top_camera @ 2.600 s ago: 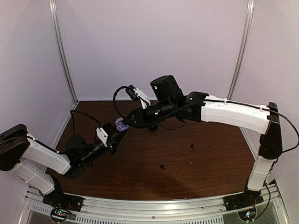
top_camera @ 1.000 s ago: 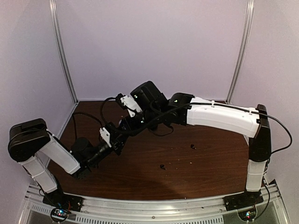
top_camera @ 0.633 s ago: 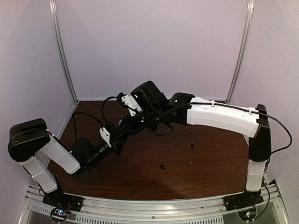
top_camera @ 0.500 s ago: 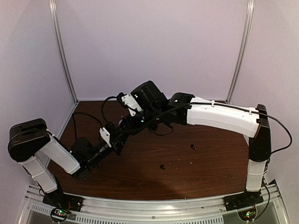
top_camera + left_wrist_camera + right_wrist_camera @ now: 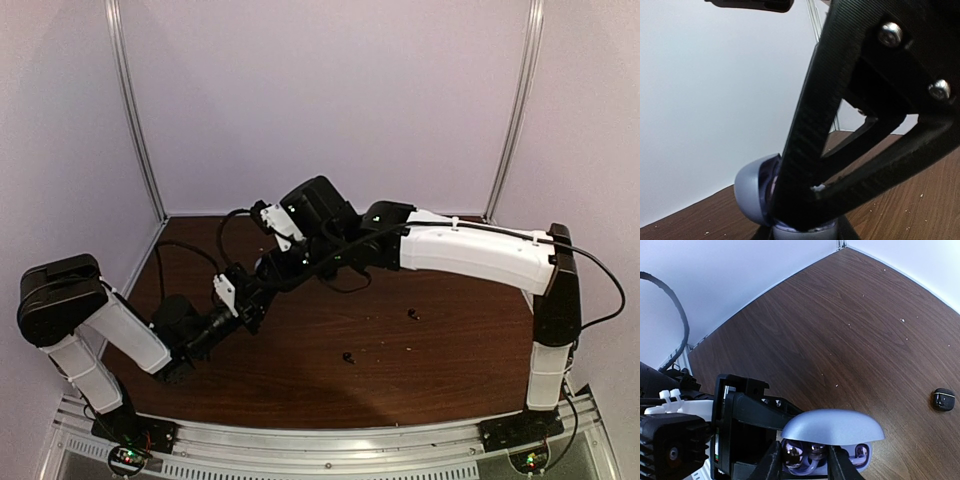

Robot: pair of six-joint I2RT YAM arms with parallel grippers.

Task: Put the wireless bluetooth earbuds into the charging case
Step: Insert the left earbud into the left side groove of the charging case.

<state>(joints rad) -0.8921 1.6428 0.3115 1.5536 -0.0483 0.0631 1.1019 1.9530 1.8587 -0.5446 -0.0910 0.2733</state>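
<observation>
Top view high, near edge, facing table (image 5: 450, 360); wrist views close-up, sharing lavender case (image 5: 832, 427).

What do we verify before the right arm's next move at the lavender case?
1. Lid of lavender case open: ok.
2. Grip of left fingers on the case: ok.
3. Seating of shiny bud in its well: cannot tell; right fingers flank it.
4. Bud free of right fingers: cannot tell.
5. Stowing of black earbuds: not ok, both lie loose on the table.
</observation>
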